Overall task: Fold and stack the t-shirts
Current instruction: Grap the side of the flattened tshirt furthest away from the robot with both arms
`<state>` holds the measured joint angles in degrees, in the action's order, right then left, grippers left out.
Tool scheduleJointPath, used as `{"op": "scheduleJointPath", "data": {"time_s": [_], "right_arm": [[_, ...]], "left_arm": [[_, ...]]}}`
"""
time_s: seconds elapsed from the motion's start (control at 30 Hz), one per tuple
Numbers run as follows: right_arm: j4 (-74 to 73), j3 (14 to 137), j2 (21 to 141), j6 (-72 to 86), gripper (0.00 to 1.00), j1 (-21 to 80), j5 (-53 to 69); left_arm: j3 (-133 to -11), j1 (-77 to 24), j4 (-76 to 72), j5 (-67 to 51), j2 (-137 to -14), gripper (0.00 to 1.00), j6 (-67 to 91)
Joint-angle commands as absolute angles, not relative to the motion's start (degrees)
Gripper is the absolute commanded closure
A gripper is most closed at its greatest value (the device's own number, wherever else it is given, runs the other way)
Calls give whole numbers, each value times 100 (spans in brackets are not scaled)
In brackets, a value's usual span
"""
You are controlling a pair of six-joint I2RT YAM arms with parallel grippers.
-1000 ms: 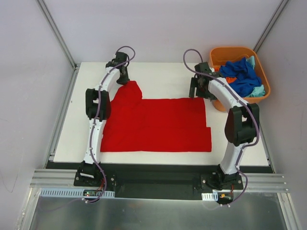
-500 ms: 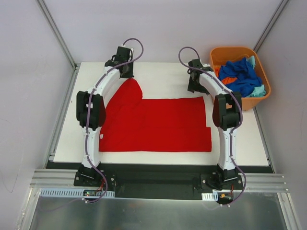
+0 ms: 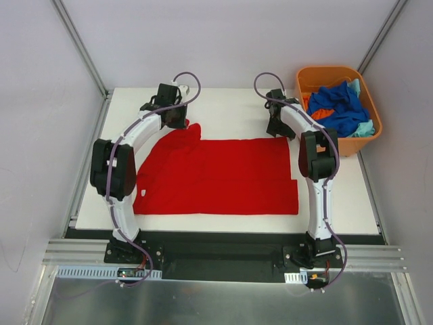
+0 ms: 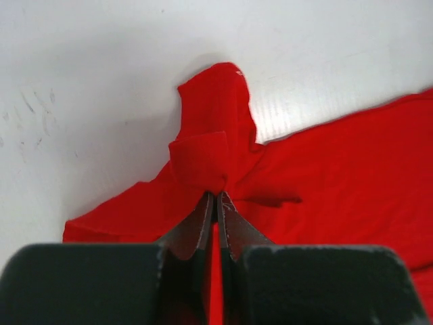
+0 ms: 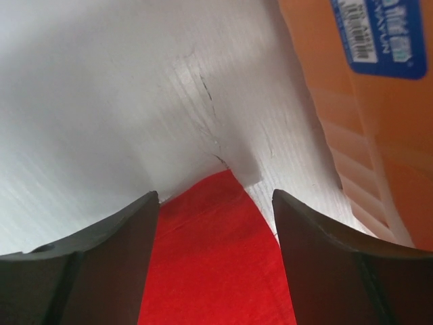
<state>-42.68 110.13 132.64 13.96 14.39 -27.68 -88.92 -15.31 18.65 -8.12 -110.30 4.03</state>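
Observation:
A bright red t-shirt (image 3: pixel 223 176) lies spread on the white table (image 3: pixel 223 112). My left gripper (image 3: pixel 177 120) is shut on its far left sleeve, and the pinched cloth (image 4: pixel 203 159) bunches up just past the fingertips (image 4: pixel 206 206). My right gripper (image 3: pixel 278 130) hovers over the shirt's far right corner (image 5: pixel 216 223), with the jaws standing apart on either side of that corner and nothing pinched. More t-shirts, royal blue (image 3: pixel 342 105), orange and pale teal, are heaped in the orange tub (image 3: pixel 331 74).
The orange tub's wall (image 5: pixel 379 135) stands close on the right of my right gripper. Metal frame posts (image 3: pixel 80 47) run along the white enclosure walls. Bare white table shows beyond the shirt's far edge.
My left gripper has lifted the pinched sleeve up off the table. My right gripper has moved back over the far right corner and its jaws have narrowed.

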Motion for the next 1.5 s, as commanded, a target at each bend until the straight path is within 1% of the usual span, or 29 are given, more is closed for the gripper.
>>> {"op": "scheduleJointPath", "data": {"time_s": [0.0,0.1,0.17,0.27,0.3,0.57,0.6,0.63,0.67,0.7,0.8,0.93,1.13,1.27,1.33,1.47], "right_arm": [[-4395,10960,13333,1678,31,1397,-2611],[-4333,10715,13219,1775,39,1397,-2532],[-4219,10548,13140,1802,42,1397,-2435],[-4184,10486,13061,1846,52,1397,-2417],[-4184,10459,13043,1881,59,1397,-2417],[-4035,10116,12762,2109,78,1397,-2470],[-3999,10108,12770,2101,86,1397,-2470],[-3999,10151,12762,2074,89,1397,-2470],[-3999,10177,12744,2066,96,1397,-2478],[-3999,10195,12718,2048,99,1397,-2461],[-3816,10055,12464,1908,100,1441,-2531],[-3560,9625,11823,1653,100,1547,-2645],[-3437,8738,10980,1397,99,1758,-2918],[-3357,8201,10495,1336,99,1828,-2927],[-3357,7956,10232,1301,99,1916,-2962],[-3392,7525,9792,1283,99,2100,-3032]], "left_arm": [[-8492,-1661,1345,-1116,-10257,100,290],[-8280,-1687,1301,-1108,-10090,100,290],[-8174,-1696,1275,-1107,-9950,100,299],[-7998,-1705,1222,-1073,-9792,100,343],[-7920,-1705,1213,-1055,-9756,100,351],[-7585,-1705,1090,-1037,-9422,100,439],[-7568,-1705,1072,-1028,-9413,100,431],[-7559,-1705,1072,-1046,-9387,100,413],[-7532,-1705,1064,-1081,-9352,100,396],[-7515,-1705,1063,-1072,-9317,100,387],[-7410,-1705,1063,-1090,-9167,100,369],[-7067,-1714,985,-1169,-8807,100,439],[-6004,-1731,721,-1108,-7824,100,869],[-5039,-1758,501,-1178,-6929,100,1195],[-4765,-1775,475,-1151,-6489,100,1441],[-3921,-1793,466,-827,-5706,100,1889]]}}
